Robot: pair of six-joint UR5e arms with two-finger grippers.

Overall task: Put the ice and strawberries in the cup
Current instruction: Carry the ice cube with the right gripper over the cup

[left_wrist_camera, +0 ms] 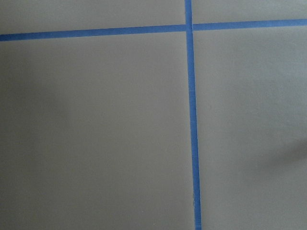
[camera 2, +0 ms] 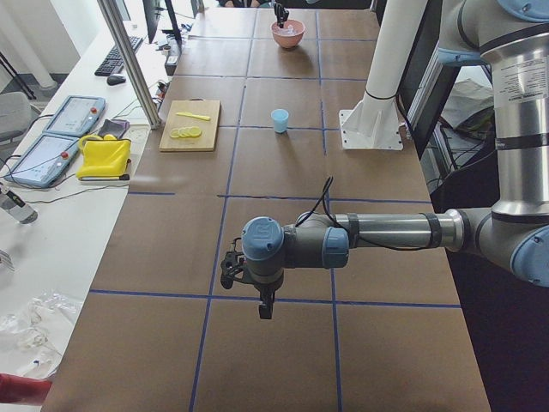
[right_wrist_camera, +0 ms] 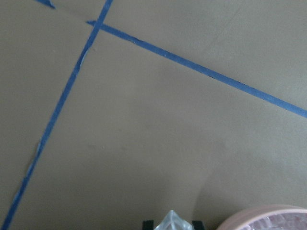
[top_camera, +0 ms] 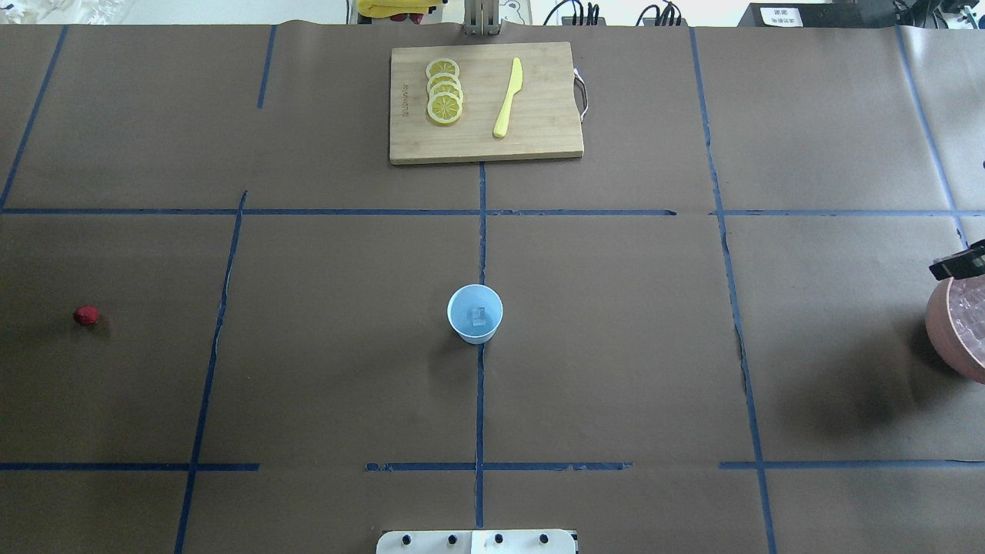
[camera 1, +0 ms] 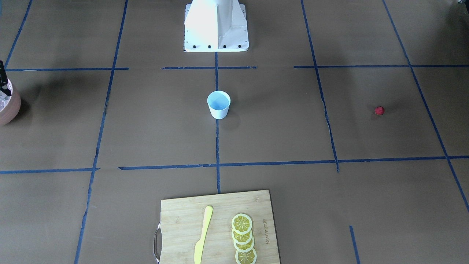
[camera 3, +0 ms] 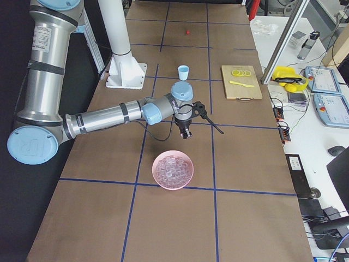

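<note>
The small pale-blue tapered cup (top_camera: pixel 464 304) stands upright at the centre of the overhead frame, on the brown paper-covered table (top_camera: pixel 616 346). One clear cube (top_camera: pixel 479 315) lies inside it.

The tiny dark-red raspberry (top_camera: pixel 86 315) lies on the table at the far left of that frame, well apart from the cup.

The pinkish-brown bowl (camera 3: pixel 173 187), filled with clear glassy ice cubes (camera 3: pixel 173 168), sits at lower centre of the right side view. The right gripper (camera 3: pixel 186 134) hangs near the bowl's far rim. In the right wrist view its jaws are closed on a single ice cube (right_wrist_camera: pixel 171 221).

The left gripper (camera 2: pixel 264 302) hangs above bare table at lower centre of the left side view; its jaw state cannot be determined.

A wooden cutting board (top_camera: pixel 539 131) at top centre of the overhead frame carries yellow lemon slices (top_camera: pixel 445 100) and a yellow knife (top_camera: pixel 508 98).
</note>
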